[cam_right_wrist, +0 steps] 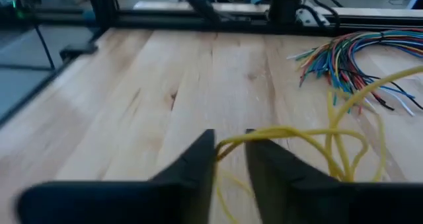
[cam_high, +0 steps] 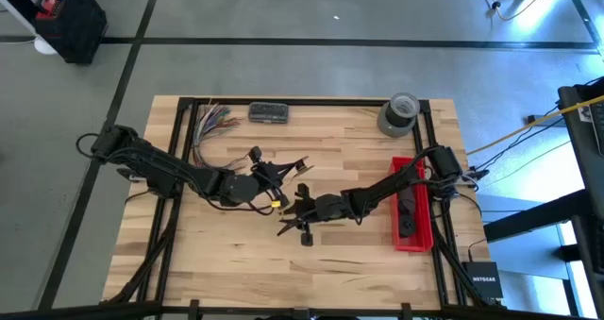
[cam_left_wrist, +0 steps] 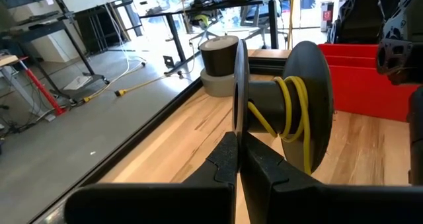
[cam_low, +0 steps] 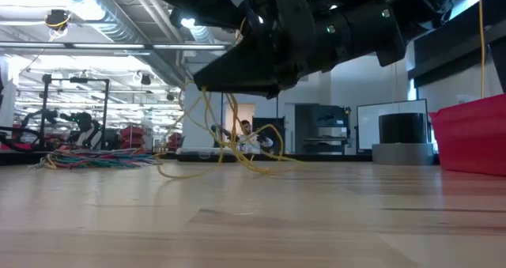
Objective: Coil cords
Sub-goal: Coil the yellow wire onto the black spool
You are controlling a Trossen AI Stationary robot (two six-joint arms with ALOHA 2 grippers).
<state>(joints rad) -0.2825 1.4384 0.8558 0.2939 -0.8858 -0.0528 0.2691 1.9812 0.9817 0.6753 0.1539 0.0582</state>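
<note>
Cord (cam_right_wrist: 291, 133) between right claw (cam_right_wrist: 230, 151) tips

One yellow cord (cam_right_wrist: 291, 133), one black spool (cam_left_wrist: 284, 105), one red bin (cam_high: 413, 207), two tape rolls (cam_high: 399, 112), one multicoloured wire bundle (cam_right_wrist: 357, 59).

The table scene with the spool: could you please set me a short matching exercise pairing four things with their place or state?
Things:
1. yellow cord
2. multicoloured wires
3. red bin
4. left hand

Place or state:
a. lying at the table's far left part
b. shut on the black spool's flange
c. partly wound on the spool, the rest hanging loose
d. by the table's right edge

Pairs: 1-c, 2-a, 3-d, 4-b
</note>
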